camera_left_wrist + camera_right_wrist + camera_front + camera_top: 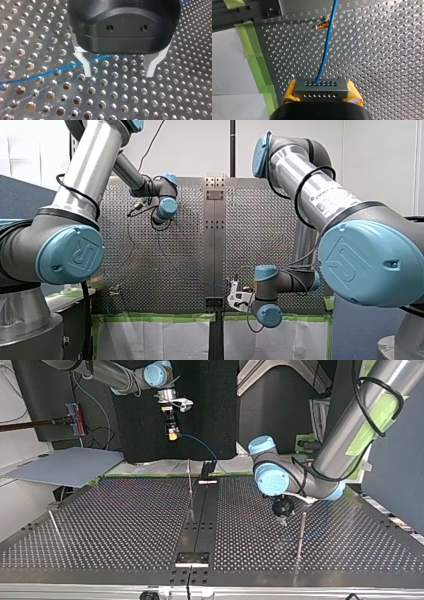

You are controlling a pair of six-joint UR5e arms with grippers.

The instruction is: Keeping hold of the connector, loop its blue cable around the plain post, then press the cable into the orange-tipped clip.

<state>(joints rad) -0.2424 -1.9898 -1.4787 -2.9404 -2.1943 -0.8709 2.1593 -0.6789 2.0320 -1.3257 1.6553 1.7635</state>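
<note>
Top view: report task progress, largest item first. (Operator)

Table (100, 525) fills the lower frame. Right gripper (173, 430) hangs at upper centre-left, above the far edge. Left gripper (282, 519) sits low at centre right, just beside a post (301, 532). A second post (190, 477) stands at centre, near the far edge, and a third post (54, 527) at lower left. No loop shows around any post, so the looping is judged not done. (Tech)

Claw states, and where is the cable? (Operator)

Right wrist view: yellow pads (288, 93) clamped on the connector (321, 90). Cable (325, 50) runs straight ahead from it and crosses the clip (323, 25). Seated or merely above it, cannot tell. Left wrist view: metal fingers (87, 66) apart, nothing between them. A blue line, probably the cable, lies on the table beside one finger. (Tech)

Room for moving? (Operator)

Judgement: open perforated field lies between the posts. Hazards: the tight gap between left gripper and its post, and the table edge, marked by green tape (254, 57), under the right gripper. (Tech)
</note>
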